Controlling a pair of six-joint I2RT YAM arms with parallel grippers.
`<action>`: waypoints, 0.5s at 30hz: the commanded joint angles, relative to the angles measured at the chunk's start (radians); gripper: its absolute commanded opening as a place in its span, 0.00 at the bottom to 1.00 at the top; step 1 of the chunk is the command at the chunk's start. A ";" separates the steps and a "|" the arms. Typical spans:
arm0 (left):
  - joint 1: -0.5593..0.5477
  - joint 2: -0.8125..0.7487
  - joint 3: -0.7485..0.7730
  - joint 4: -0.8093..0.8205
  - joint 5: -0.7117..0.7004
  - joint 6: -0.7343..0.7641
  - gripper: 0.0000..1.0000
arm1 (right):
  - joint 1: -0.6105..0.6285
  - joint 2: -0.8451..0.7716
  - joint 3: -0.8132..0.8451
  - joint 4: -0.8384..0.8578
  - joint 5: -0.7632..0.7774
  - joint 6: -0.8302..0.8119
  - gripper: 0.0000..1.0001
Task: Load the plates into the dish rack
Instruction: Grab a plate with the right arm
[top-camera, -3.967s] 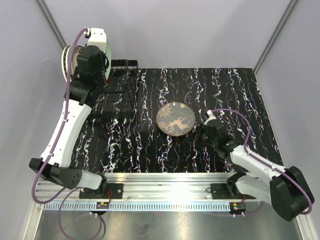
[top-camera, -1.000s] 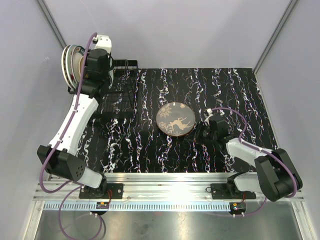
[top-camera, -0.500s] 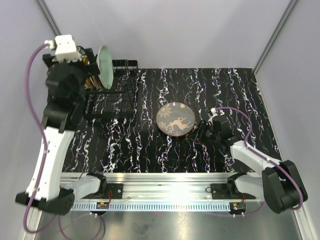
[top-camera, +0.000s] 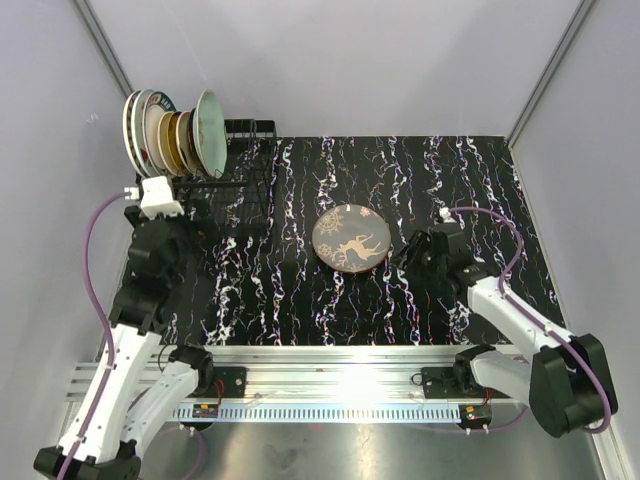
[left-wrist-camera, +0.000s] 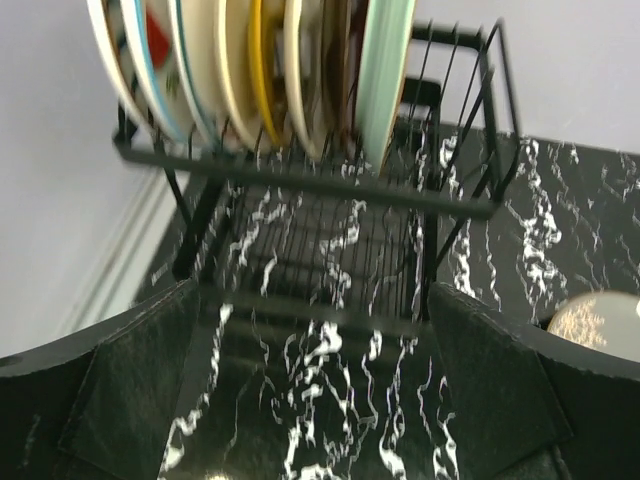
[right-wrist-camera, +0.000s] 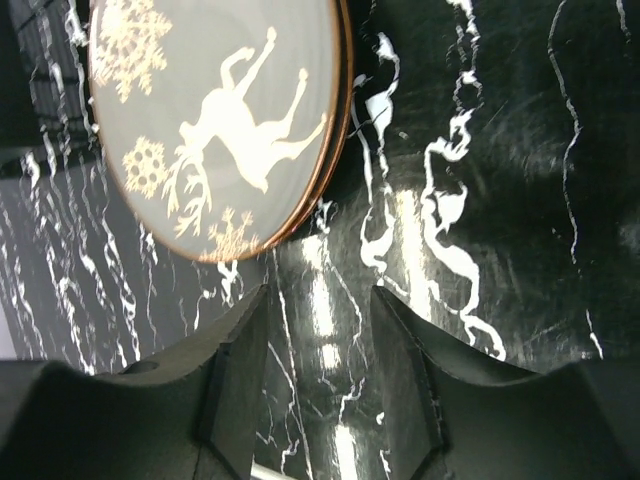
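Observation:
Several plates (top-camera: 165, 130) stand upright in the dish rack (top-camera: 235, 180) at the far left; the rightmost is pale green (top-camera: 208, 122). My left gripper (top-camera: 165, 222) hangs just in front of the rack, open and holding nothing. The left wrist view looks between its fingers (left-wrist-camera: 150, 350) at the rack (left-wrist-camera: 320, 190) and at the pale green plate (left-wrist-camera: 385, 80). A brown plate with a deer (top-camera: 349, 238) lies flat mid-table. My right gripper (top-camera: 408, 256) sits low at its right edge, open. In the right wrist view that plate's (right-wrist-camera: 210, 120) rim lies just beyond the gripper (right-wrist-camera: 320, 295), apart from it.
The rack's right part (top-camera: 252, 150) holds no plates. Grey walls close in the table on three sides. An aluminium rail (top-camera: 330, 372) with both arm bases runs along the near edge. Black marbled tabletop (top-camera: 300, 290) lies between the rack and the deer plate.
My left gripper opened, left the pale green plate in the rack and drew back toward the near left. My right gripper opened wider beside the deer plate.

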 joint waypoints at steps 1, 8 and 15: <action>0.004 -0.087 -0.054 0.103 -0.024 -0.081 0.99 | -0.010 0.057 0.076 0.029 0.043 0.017 0.51; -0.015 -0.120 -0.047 0.083 -0.041 -0.109 0.99 | -0.010 0.241 0.203 0.051 0.087 0.020 0.48; -0.062 -0.124 -0.041 0.072 -0.065 -0.093 0.99 | -0.010 0.368 0.254 0.076 0.086 0.028 0.47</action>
